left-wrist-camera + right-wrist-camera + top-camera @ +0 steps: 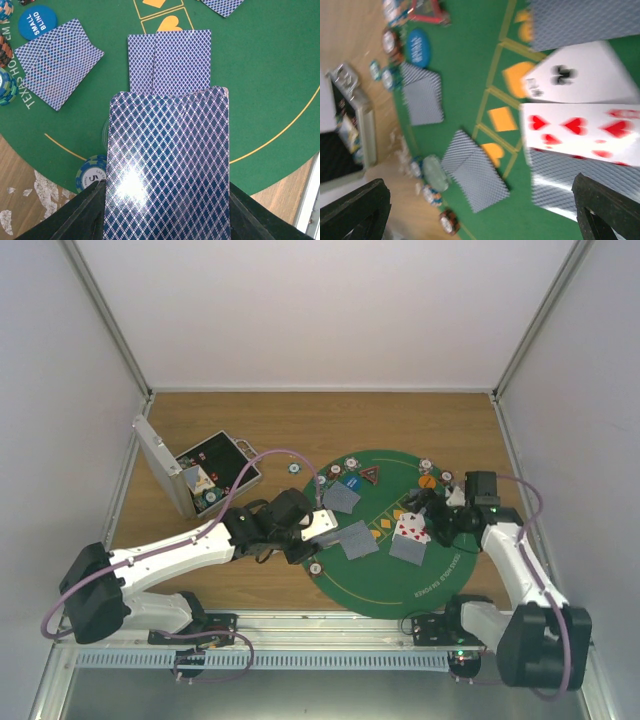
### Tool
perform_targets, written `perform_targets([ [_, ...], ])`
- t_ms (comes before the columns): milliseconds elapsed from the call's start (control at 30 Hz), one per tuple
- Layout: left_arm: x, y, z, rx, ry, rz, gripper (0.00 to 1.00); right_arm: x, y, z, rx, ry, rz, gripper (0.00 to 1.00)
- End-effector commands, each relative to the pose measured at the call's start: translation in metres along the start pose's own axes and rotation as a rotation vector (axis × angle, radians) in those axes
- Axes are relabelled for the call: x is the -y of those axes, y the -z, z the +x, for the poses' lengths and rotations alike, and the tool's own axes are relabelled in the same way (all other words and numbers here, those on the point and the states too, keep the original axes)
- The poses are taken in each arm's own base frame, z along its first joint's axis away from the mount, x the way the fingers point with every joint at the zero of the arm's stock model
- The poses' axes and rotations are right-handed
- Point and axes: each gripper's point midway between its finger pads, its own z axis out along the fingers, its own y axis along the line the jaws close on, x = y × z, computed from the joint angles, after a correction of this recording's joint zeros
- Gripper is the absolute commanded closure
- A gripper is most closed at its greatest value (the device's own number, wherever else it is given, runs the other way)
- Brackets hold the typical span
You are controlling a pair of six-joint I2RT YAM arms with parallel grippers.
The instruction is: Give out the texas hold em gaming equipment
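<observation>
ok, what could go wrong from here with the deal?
1. Left end effector pinches the card deck by one end, near the two face-down cards; top cards might slide off.
2. Right end effector is open, close over the face-up hearts card and clubs card; a finger could drag them.
3. The poker chip beside the deck may get nudged.

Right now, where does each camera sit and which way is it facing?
Top external: above and behind the bases, looking down on green mat and silver case; left arm and right arm show.
Left wrist: looks forward over the deck clamped in the left hand; its fingers frame the bottom.
Right wrist: looks down on face-up cards; the open right hand, fingers at the bottom corners.
Shared: both wrist views catch the blue token.
</observation>
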Motion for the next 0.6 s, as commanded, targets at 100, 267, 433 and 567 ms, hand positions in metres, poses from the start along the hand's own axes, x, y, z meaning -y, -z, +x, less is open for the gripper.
perform_targets([
  [100,-0.001,0.007,-0.014,0.078,-0.012,-0.018,0.43,-0.088,-0.024,0.040,-0.302,0.287,-0.240,0.00],
  [267,-0.002,0.008,-0.015,0.079,-0.013,-0.021,0.43,-0.115,-0.046,0.096,-0.565,0.412,-0.295,0.00],
  [433,-0.003,0.009,-0.014,0.079,-0.012,-0.028,0.43,-0.122,-0.058,0.127,-0.678,0.501,-0.274,0.00],
  [567,-0.003,0.009,-0.014,0.077,-0.011,-0.030,0.43,-0.123,-0.063,0.138,-0.718,0.521,-0.268,0.00],
])
